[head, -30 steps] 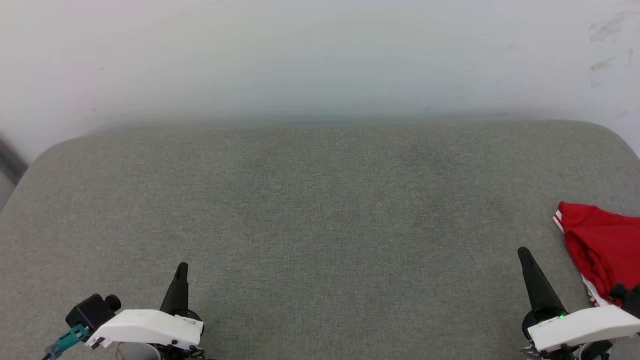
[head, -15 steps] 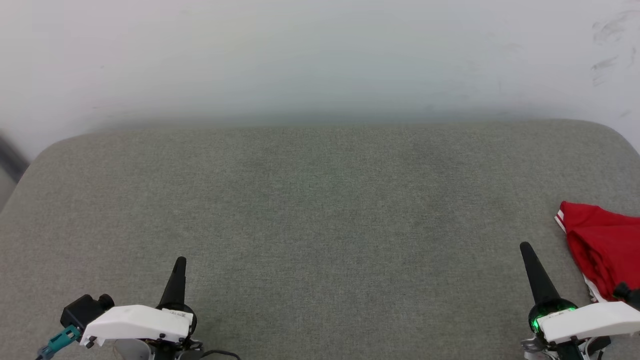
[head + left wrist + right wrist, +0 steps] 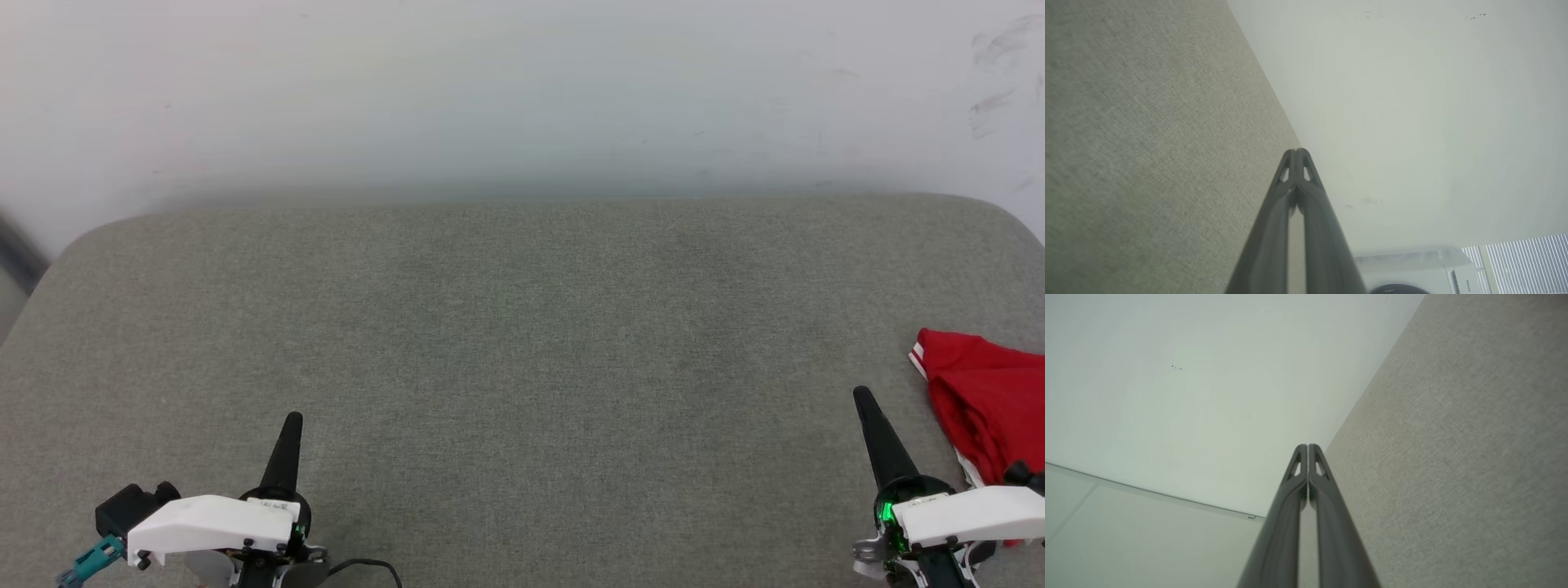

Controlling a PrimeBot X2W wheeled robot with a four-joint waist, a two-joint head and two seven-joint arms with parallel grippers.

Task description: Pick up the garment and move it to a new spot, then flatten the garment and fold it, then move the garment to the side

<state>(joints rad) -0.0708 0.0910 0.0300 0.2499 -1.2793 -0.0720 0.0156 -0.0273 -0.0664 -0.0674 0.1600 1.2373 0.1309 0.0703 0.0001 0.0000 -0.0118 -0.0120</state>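
Red garment (image 3: 988, 400) lies bunched at the far right of the grey padded surface (image 3: 522, 327), cut off by the edge of the head view, so its full outline cannot be read. The visible part runs on a slant, from a corner with red-and-white striped trim at the far left down toward the near right. That trimmed corner points left and away from the robot. A thin white strip shows along the garment's lower left edge. Number and lettering cannot be made out. Right gripper (image 3: 861, 396) sits at the lower right just beside the garment, apart from it. Its dark fingers are pressed together with nothing between them, and they point away from the robot, leaning a little left. The arm's white housing covers the garment's near edge. Left gripper (image 3: 292, 420) sits at the lower left, well apart from the garment, fingers likewise together and empty, pointing up the view with a slight lean right. In both wrist views the fingertips (image 3: 1298, 153) (image 3: 1307, 447) meet over the line where the grey surface meets the pale wall (image 3: 522, 98).
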